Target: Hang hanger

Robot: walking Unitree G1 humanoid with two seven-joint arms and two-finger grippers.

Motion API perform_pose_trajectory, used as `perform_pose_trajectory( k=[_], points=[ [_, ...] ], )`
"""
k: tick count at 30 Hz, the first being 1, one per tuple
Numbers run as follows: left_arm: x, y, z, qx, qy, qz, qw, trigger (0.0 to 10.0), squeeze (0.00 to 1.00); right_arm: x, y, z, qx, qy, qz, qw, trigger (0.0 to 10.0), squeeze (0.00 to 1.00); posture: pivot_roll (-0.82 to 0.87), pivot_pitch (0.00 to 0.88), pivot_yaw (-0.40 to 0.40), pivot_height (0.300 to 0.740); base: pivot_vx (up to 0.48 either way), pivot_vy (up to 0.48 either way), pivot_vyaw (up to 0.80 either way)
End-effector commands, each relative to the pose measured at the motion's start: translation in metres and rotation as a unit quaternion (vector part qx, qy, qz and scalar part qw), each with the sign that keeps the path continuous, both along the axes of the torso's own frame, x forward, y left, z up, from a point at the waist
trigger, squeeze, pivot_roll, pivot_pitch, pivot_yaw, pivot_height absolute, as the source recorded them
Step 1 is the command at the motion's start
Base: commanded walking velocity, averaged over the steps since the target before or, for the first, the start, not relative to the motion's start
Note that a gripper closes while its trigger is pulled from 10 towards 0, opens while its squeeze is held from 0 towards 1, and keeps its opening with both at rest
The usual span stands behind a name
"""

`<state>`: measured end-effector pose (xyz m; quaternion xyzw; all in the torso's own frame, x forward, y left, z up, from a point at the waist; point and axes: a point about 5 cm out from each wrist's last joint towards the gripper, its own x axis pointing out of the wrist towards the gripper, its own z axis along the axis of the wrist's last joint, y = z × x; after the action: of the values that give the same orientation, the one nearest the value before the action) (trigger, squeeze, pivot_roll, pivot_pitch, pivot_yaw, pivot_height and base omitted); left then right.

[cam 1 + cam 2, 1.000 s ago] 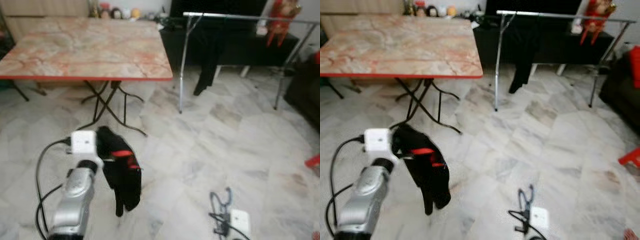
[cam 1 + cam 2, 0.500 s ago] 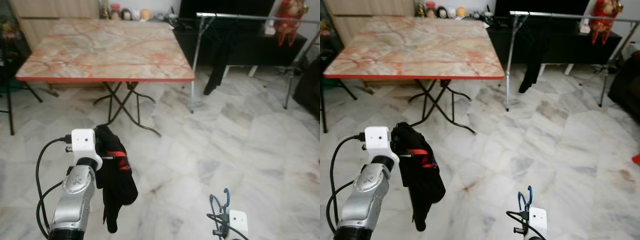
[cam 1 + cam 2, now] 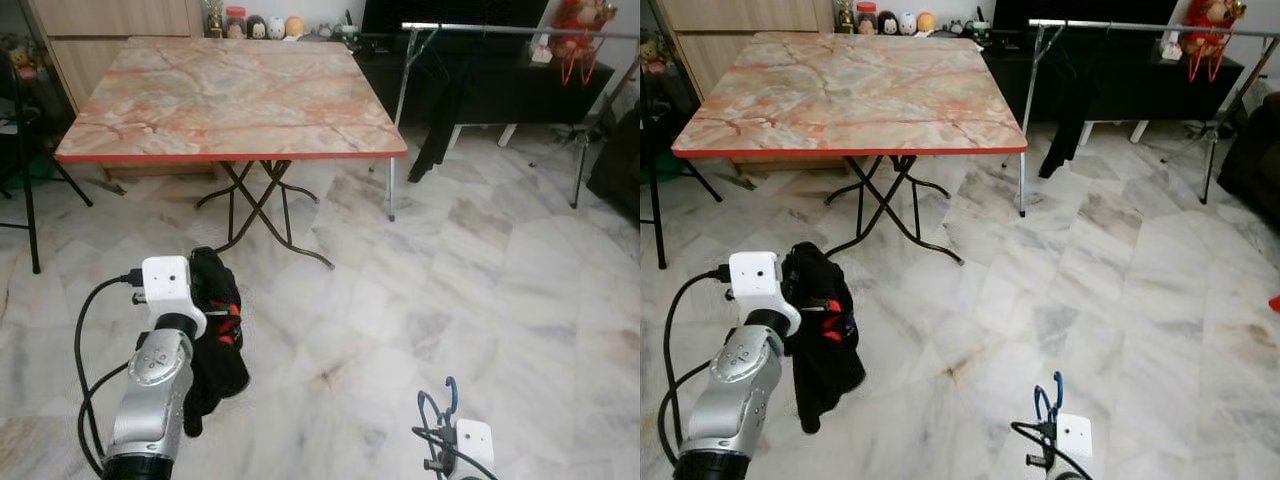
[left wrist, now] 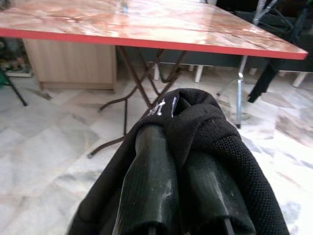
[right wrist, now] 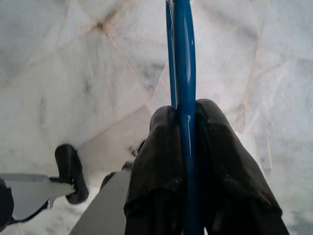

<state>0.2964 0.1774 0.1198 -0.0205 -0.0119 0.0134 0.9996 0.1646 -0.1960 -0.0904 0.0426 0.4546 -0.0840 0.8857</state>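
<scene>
L arm is bent up in front of the body, wrist raised; left gripper [image 4: 181, 196] has its fingers pressed tight w/ a black garment [image 3: 215, 340] draped over them, hanging above the marble floor [image 3: 480, 290]. R arm sits low; right gripper [image 5: 188, 161] is clamped on the blue hanger [image 5: 183, 73], hook pointing fwd. Clothes rack [image 3: 520, 30] stands well apart, to the right of the table [image 3: 230, 100].

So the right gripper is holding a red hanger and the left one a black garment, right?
Not quite: the hanger in the right gripper is blue, as the right wrist view shows. The left gripper does hold the black garment.
</scene>
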Motion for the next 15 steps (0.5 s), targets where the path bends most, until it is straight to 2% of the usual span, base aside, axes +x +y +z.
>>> perform_pose_trajectory(
  k=[1,10,15],
  points=[
    [0.0023,-0.0050,0.0117,-0.005,-0.026,-0.008,1.000,10.0,0.00,0.0004,-0.0040,0.0011,-0.003,-0.006,-0.006,1.000,10.0,0.00,0.02,0.000,-0.063,0.740,0.000,0.000,0.00],
    [-0.0006,-0.0050,0.0170,-0.006,-0.048,-0.014,0.999,10.0,0.00,-0.0012,-0.0038,0.0003,0.000,-0.003,-0.009,1.000,10.0,0.00,0.00,0.000,-0.052,0.740,0.000,0.000,0.00],
    [0.0007,-0.0060,0.0179,-0.005,-0.050,-0.019,0.999,10.0,0.00,-0.0015,-0.0035,-0.0001,-0.001,0.000,-0.013,1.000,10.0,0.00,0.00,0.000,-0.046,0.740,0.298,0.000,0.00]
  ],
)
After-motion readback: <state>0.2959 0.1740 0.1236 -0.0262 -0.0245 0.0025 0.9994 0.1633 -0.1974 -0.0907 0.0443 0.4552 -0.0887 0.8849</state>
